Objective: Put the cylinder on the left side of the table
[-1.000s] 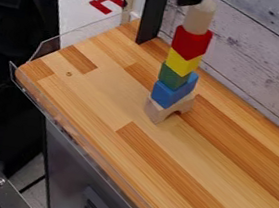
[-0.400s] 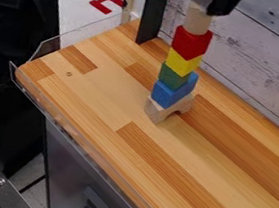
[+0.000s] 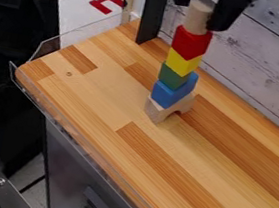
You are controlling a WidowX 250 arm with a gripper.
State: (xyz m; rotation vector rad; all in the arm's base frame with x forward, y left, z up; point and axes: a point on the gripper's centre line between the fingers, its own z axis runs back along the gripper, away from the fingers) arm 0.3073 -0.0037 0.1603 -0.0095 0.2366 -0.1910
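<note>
Looking down on the stack (image 3: pixel 182 63), can see the tool (image 3: pixel 198 16) at its top, opened wide with fingers on either side of the cylinder (image 3: pixel 196 22). Appears to be gripping nothing: at the finger on the left in the view, leaves a visible gap; at the other, overlaps the cylinder's edge, and cannot tell whether touching.

Can see the cylinder upright at the very top of the stack, resting on the red block (image 3: pixel 190 44). Below that, in order down the stack, can make out the yellow block (image 3: pixel 182 63), the green block (image 3: pixel 173 76), the blue block (image 3: pixel 169 95) and, on the desk (image 3: pixel 104 89), the arch block (image 3: pixel 157 111). Behind the stack, can see the plank wall (image 3: pixel 265 62); left of its upper part in the view, the black post (image 3: pixel 153 12).
</note>
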